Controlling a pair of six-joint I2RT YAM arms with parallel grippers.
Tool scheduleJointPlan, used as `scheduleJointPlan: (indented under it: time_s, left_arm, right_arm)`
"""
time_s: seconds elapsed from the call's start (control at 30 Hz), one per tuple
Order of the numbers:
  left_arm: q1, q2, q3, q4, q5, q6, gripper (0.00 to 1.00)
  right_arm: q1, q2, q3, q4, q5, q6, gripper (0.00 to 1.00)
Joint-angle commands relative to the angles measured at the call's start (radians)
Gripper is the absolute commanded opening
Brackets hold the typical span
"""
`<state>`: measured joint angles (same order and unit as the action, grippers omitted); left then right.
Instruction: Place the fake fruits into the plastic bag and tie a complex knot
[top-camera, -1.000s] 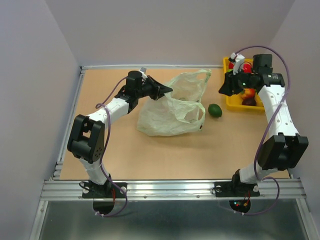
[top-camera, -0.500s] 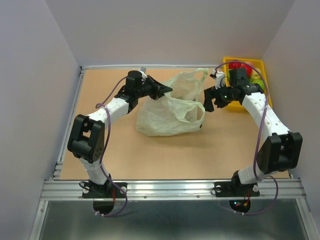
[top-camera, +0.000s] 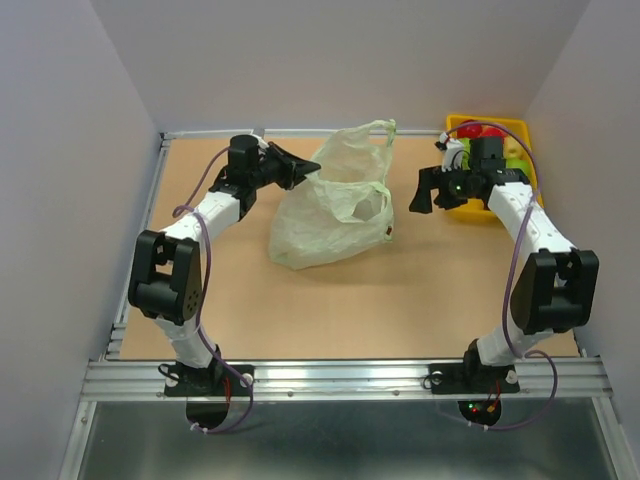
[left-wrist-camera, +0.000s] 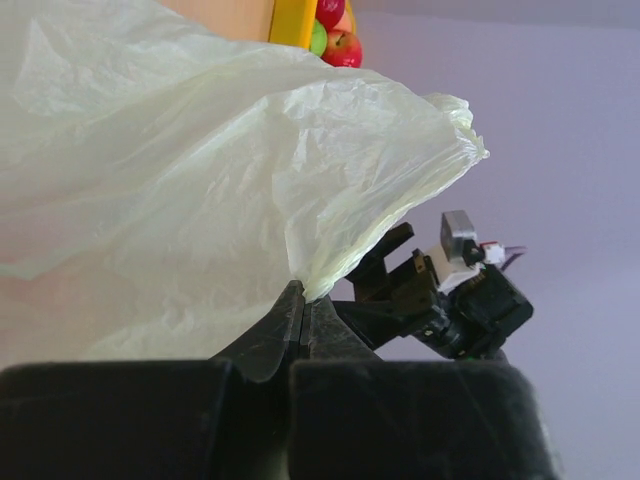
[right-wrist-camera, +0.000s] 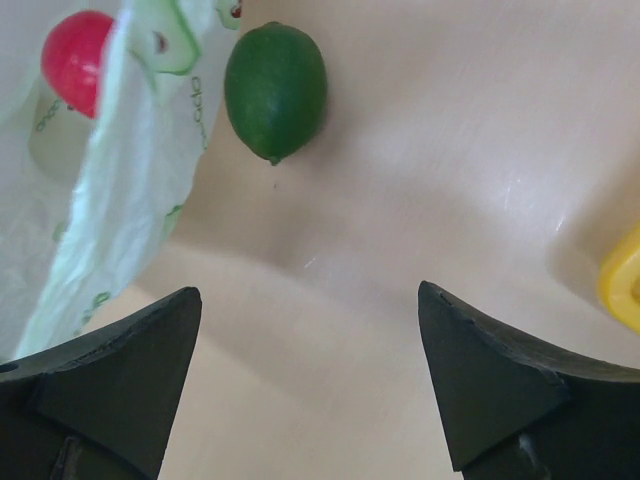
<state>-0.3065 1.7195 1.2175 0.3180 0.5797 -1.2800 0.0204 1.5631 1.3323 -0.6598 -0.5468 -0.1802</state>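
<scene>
Loading stage, seen from above and from both wrists. The left gripper (left-wrist-camera: 303, 298) is closed on a fold of the bag (top-camera: 333, 205) at its upper edge and holds that side raised, so the bag stands slumped on the tabletop (top-camera: 300, 300) between the two arms. The right gripper (right-wrist-camera: 307, 292) is spread wide and carries nothing; it hovers well above the tabletop between the bag and the yellow tray (top-camera: 521, 126). The relation that governs the next move is that of this gripper to the lime (right-wrist-camera: 275, 90). The lime lies ahead of the fingers and slightly toward the left-hand one in the wrist view, just beside the bag's printed edge; whether it touches the film cannot be told. Its long axis runs nearly straight away from the gripper, so the fingers would close across its narrow width. The right arm is clearly the nearer one, and the left is occupied. A red fruit (right-wrist-camera: 78, 48) shows through the film, apparently already inside. Further fruits (top-camera: 487, 131) remain in the tray. The knot is not yet begun.
</scene>
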Motion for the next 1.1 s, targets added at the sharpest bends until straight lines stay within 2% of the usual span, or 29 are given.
scheduleJointPlan:
  time_s: [0.0, 0.27, 0.53, 0.8, 1.07]
  left_arm:
    - [0.036, -0.083, -0.015, 0.039, 0.029, 0.033, 0.00]
    - [0.064, -0.084, -0.013, 0.047, 0.032, 0.031, 0.00]
    - [0.092, -0.095, -0.012, 0.038, 0.037, 0.031, 0.00]
    - [0.118, -0.098, -0.013, 0.041, 0.040, 0.028, 0.00]
    - [0.149, -0.103, -0.012, 0.044, 0.049, 0.024, 0.00]
  right_arm:
    - [0.003, 0.069, 0.024, 0.152, -0.008, 0.111, 0.94]
    - [0.099, 0.184, 0.017, 0.330, 0.067, 0.212, 0.98]
    - [0.156, 0.320, 0.096, 0.345, 0.091, 0.194, 0.99]
    - [0.226, 0.350, 0.064, 0.371, 0.080, 0.148, 0.99]
    - [0.230, 0.351, 0.102, 0.396, 0.136, 0.119, 1.00]
